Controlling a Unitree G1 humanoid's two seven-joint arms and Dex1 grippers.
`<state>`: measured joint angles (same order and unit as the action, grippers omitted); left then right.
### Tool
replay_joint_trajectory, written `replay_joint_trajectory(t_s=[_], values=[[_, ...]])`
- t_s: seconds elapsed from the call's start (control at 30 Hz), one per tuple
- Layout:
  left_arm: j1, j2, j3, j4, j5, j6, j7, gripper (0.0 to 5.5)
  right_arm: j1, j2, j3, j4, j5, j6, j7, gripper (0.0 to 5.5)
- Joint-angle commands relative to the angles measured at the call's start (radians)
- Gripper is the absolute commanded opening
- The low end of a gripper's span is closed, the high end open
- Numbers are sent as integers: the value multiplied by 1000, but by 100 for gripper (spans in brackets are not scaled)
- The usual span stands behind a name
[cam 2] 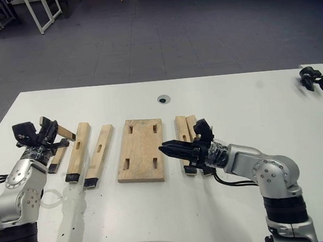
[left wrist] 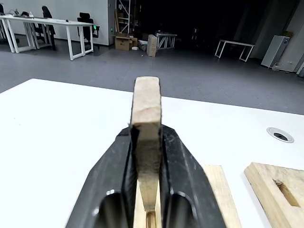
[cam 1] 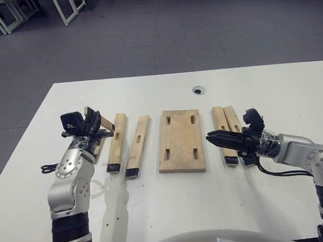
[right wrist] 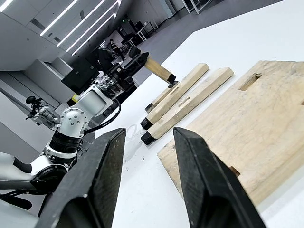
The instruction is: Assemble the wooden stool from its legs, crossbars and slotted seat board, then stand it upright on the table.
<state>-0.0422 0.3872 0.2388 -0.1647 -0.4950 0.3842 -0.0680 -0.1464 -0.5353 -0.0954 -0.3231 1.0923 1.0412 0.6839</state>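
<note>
The slotted seat board (cam 1: 180, 140) lies flat at the table's middle. Two slotted legs (cam 1: 118, 140) (cam 1: 137, 139) lie left of it, and two more legs (cam 1: 223, 127) lie side by side on its right. My left gripper (cam 1: 98, 126) hovers at the far left, shut on a short wooden crossbar (left wrist: 146, 109) held tilted above the table. Another piece (cam 2: 57, 158) lies on the table beneath it. My right gripper (cam 1: 210, 137) stands open, its fingers (right wrist: 102, 180) pointing left, low over the right pair of legs near the board's right edge.
A round cable hole (cam 1: 198, 90) sits in the table behind the board. A black cable (cam 1: 48, 168) loops out from my left arm, with a white ring (cam 1: 97, 189) near that arm. A small black object (cam 2: 310, 78) rests at the far right. The front of the table has free room.
</note>
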Motion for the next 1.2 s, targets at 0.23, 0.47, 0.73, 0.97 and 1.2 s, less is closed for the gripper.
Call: replay_joint_trajectory(t_s=[0.23, 0.47, 0.73, 0.97, 1.2], values=[[56, -54, 0, 0, 43, 47, -14, 42, 0, -26, 26, -17, -57, 0, -2, 183], [113, -66, 15, -100, 37, 134, 12, 42, 20, -25, 36, -14, -82, -6, 1, 183], [38, -5, -24, 11, 98, 297, 6, 42, 16, -17, 32, -4, -88, -6, -13, 183], [-96, 29, -10, 71, 82, 460, -4, 42, 4, -9, 34, 9, -97, -8, -20, 183], [-194, 48, 52, -28, 45, 527, -12, 95, 10, -2, 33, 6, -102, -12, -23, 183]])
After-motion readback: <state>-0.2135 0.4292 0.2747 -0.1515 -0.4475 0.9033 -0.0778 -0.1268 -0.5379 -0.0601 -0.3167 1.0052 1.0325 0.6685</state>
